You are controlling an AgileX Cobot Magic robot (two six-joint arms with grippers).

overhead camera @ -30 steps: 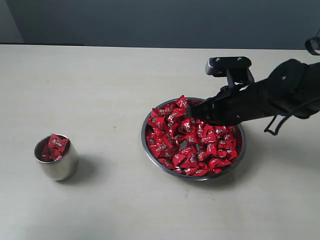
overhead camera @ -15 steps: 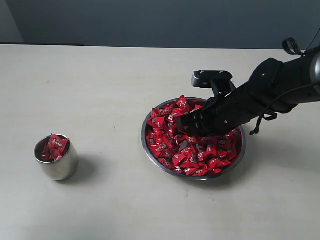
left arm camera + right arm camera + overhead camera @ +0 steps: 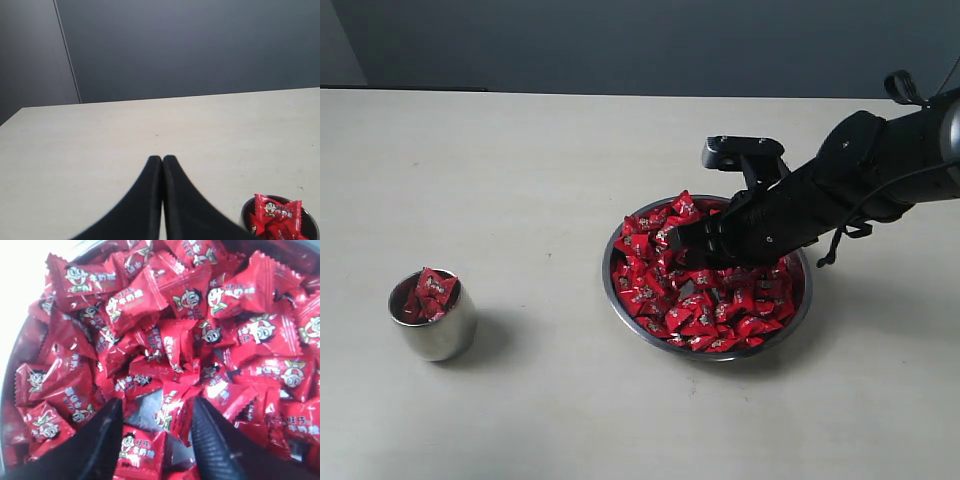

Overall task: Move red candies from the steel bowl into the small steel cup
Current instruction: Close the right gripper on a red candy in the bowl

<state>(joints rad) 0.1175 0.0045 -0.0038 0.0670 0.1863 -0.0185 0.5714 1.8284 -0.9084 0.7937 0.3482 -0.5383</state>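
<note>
Exterior view: shows the steel bowl (image 3: 608, 285) right of centre on the pale surface (image 3: 520, 170), heaped with red candies (image 3: 705, 305). Shows the right end effector (image 3: 682, 242) reaching in from the right on a black arm (image 3: 860, 175), with its tips down among the candies near the bowl's far left part; cannot judge the spread of the jaws from here. Places the small steel cup (image 3: 440, 335) well apart to the left, upright, with a few more of the candies piled up to its rim. Left wrist view: shows the left end effector (image 3: 162, 162) above bare surface, with its two black fingers pressed together and nothing between them, against a dark grey wall (image 3: 200, 45). Catches part of the cup's rim near the fingers, topped by a candy with a cartoon face on its wrapper. Right wrist view: looks down into the bowl, filled almost edge to edge with the shiny crimped wrappers. Shows the right end effector (image 3: 157, 412) with its jaws about half open, the tips sunk into the pile and a few candies lying loose in the gap, none of them clamped.
</note>
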